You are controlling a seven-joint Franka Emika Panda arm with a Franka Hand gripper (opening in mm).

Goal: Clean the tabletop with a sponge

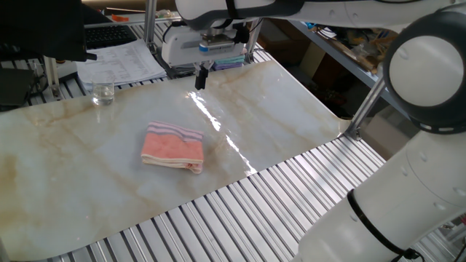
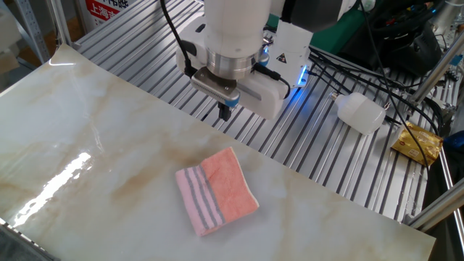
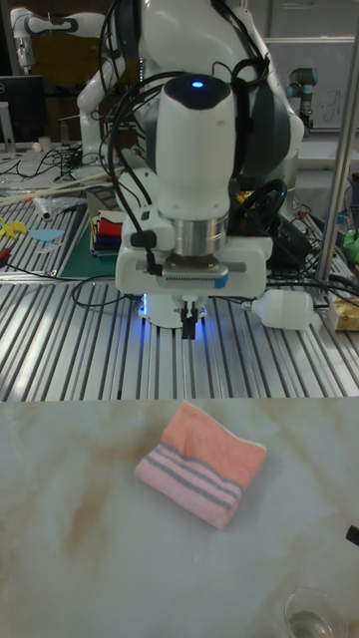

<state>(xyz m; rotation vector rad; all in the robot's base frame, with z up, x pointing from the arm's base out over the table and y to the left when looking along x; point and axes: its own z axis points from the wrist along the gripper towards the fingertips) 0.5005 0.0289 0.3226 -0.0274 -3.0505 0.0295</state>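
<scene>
The sponge [image 1: 172, 148] [image 2: 217, 191] [image 3: 201, 462] is a folded salmon-pink pad with grey-and-white stripes on one edge. It lies flat on the cream marble tabletop [image 1: 80, 153] [image 2: 87, 145] [image 3: 80, 518]. My gripper [image 1: 202, 76] [image 2: 225, 112] [image 3: 187, 325] hangs shut and empty above the slab's far edge, well apart from the sponge, its dark fingers pointing down and pressed together.
A clear glass [image 1: 103, 92] [image 3: 311, 613] stands on the slab near a corner. Ribbed metal slats [image 1: 240, 211] [image 2: 319, 159] surround the slab. A white bottle [image 2: 360, 112] [image 3: 286, 309], a gold packet [image 2: 417, 143] and cables lie on the slats.
</scene>
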